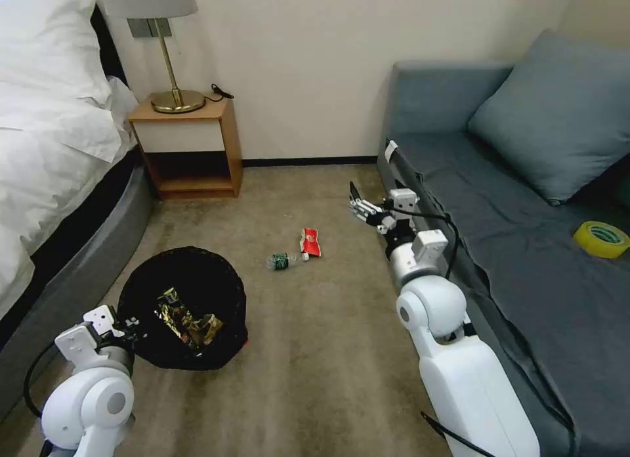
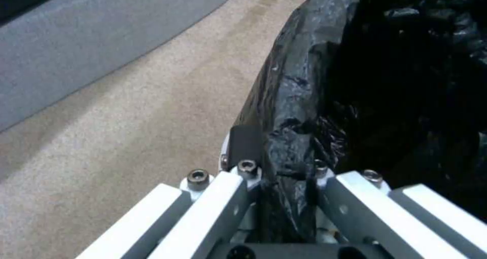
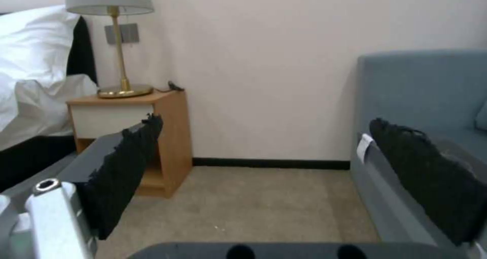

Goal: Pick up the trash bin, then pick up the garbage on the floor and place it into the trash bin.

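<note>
The bin (image 1: 187, 306) is seen on the carpet (image 1: 315, 352) at lower left, between the bed (image 1: 59, 155) and the open floor, its mouth turned upward and slightly toward the camera. The left gripper (image 1: 129, 326) is placed at the bin's left rim. In the left wrist view the jaws are pinched on the rim and its black liner (image 2: 289, 137), one finger (image 2: 245, 142) outside the wall; the inner finger's tip is hidden by crinkled plastic. A yellow-brown wrapper (image 1: 187, 318) is seen lying inside the bin; further contents cannot be made out against the black bag.

Two pieces are left on the carpet, near mid-floor. The bottle (image 1: 283, 261) is lying on its side, long axis running left to right, cap end toward the packet (image 1: 310, 242). The packet is just beside it, long axis running roughly away from the robot, slightly tilted. Contact between the two cannot be confirmed.

The right gripper (image 1: 357, 204) is held above the floor beside the sofa (image 1: 499, 201), well apart from the litter, pointing toward the far wall. Its jaws are spread, as shown in the right wrist view, with the two pads (image 3: 127, 171) wide apart and nothing between them.

A tape roll (image 1: 601, 239) is noted on the sofa seat.
</note>
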### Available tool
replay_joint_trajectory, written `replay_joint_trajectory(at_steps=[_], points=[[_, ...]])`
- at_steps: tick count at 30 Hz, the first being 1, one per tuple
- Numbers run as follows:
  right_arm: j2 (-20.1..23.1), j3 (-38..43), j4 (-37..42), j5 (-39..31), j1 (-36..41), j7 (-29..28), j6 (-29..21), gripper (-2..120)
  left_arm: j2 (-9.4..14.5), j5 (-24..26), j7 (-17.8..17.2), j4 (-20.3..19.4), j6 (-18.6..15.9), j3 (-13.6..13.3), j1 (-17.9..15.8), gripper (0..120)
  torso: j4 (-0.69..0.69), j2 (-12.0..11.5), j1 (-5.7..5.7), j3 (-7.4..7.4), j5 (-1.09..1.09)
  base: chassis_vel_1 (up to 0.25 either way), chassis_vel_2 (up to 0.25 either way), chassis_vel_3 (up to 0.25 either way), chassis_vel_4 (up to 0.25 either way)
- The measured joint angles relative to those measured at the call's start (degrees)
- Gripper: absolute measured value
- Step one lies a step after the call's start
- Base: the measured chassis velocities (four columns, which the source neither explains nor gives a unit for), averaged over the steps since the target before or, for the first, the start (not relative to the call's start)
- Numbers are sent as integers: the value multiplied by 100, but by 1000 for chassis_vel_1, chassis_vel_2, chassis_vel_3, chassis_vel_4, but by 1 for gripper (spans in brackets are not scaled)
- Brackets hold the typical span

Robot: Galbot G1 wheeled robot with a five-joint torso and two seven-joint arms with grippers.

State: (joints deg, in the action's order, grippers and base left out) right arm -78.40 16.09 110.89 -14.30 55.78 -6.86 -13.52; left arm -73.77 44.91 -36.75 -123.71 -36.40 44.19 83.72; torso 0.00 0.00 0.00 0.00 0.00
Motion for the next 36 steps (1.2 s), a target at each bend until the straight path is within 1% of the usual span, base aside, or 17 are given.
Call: replay_joint_trajectory(at_steps=[10, 21, 25, 36], points=[[161, 117, 120, -36, 213, 157, 64, 100, 2, -1, 6, -22, 5, 58, -6, 2, 0, 0, 0, 0, 0, 0, 0, 0, 0], [158, -68, 30, -25, 287, 172, 232, 100, 3, -1, 5, -66, 5, 109, 7, 2, 0, 0, 0, 0, 0, -8, 7, 11, -6], [165, -79, 34, -22, 311, 173, 257, 100, -13, 0, 5, -74, 4, 141, 11, 2, 1, 0, 0, 0, 0, -89, 63, 98, -78], [172, -151, 69, -16, 357, 173, 271, 100, -59, 3, 2, -131, 5, 245, 49, 2, 0, 0, 0, 1, -1, -143, 142, 146, -142]])
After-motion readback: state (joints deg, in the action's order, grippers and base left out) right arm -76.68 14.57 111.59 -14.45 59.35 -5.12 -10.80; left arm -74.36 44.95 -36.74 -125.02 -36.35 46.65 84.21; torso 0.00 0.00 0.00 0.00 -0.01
